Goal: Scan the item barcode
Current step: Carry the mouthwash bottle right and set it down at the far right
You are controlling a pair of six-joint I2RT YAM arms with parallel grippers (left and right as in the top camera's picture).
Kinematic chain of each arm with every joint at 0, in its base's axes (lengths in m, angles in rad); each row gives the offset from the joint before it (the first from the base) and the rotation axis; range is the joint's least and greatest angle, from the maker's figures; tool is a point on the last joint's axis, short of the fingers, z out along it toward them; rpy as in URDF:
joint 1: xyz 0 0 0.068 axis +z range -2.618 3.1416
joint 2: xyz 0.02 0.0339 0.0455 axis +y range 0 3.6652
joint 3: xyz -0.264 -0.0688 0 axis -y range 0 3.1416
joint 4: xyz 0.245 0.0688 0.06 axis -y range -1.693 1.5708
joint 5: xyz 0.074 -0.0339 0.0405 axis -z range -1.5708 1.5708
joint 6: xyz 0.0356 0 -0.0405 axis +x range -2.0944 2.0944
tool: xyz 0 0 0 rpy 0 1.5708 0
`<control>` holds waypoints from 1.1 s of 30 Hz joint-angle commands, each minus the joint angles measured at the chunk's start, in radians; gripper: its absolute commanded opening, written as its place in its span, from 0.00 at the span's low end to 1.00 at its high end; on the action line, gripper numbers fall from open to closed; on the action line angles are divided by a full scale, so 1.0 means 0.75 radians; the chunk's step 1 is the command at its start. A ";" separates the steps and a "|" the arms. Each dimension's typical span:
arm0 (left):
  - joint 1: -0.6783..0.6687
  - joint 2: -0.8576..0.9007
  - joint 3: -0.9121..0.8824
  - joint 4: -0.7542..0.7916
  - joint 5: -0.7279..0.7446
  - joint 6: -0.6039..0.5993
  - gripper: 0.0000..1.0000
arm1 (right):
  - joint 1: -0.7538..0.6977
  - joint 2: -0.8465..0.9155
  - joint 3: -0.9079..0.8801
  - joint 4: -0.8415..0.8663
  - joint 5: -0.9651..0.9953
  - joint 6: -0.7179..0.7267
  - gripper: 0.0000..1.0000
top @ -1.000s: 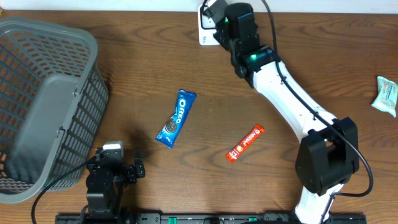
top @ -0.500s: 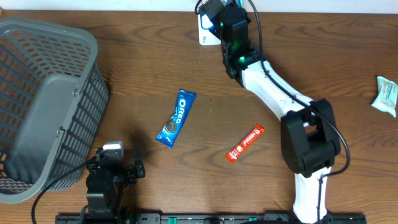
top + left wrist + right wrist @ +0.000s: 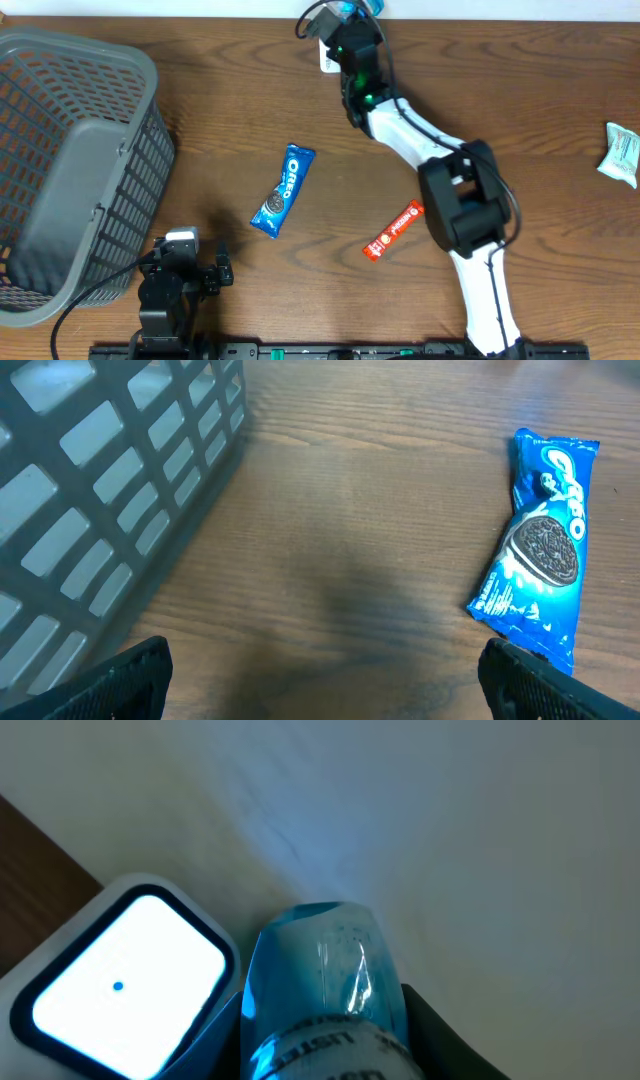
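Note:
My right gripper (image 3: 325, 1055) is shut on a small clear-blue bottle (image 3: 318, 982) with a white printed label, one dark finger (image 3: 432, 1032) on each side of it. The bottle's end points at a pale wall, just right of the white scanner (image 3: 120, 982), whose window glows white with a blue dot. From overhead the right gripper (image 3: 352, 20) reaches the table's far edge beside the scanner (image 3: 326, 58), and a bit of the blue bottle (image 3: 366, 5) shows. My left gripper (image 3: 325, 690) stands open and empty, low over the wood near the front left.
A grey basket (image 3: 70, 160) fills the left side, its wall (image 3: 90, 490) close to my left gripper. A blue Oreo packet (image 3: 283, 189) lies mid-table. An orange-red bar (image 3: 394, 229) is beside the right arm. A pale green packet (image 3: 621, 152) sits at the right edge.
The right arm has swung left and further back, carrying the blue bottle up to the scanner at the far edge. The left arm has not moved.

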 commanded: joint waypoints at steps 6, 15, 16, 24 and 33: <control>0.006 -0.007 -0.011 -0.018 -0.016 -0.021 0.98 | 0.072 0.139 0.244 0.029 0.146 -0.264 0.15; 0.006 -0.007 -0.011 -0.018 -0.016 -0.021 0.98 | 0.085 0.149 0.245 0.028 0.196 -0.286 0.15; 0.006 -0.007 -0.011 -0.018 -0.016 -0.021 0.98 | 0.085 0.149 0.245 0.027 0.204 -0.285 0.15; 0.006 -0.007 -0.011 -0.018 -0.016 -0.021 0.98 | 0.113 0.149 0.245 0.027 0.363 -0.277 0.18; 0.006 -0.007 -0.011 -0.018 -0.016 -0.021 0.98 | 0.061 0.144 0.246 0.012 0.689 -0.294 0.17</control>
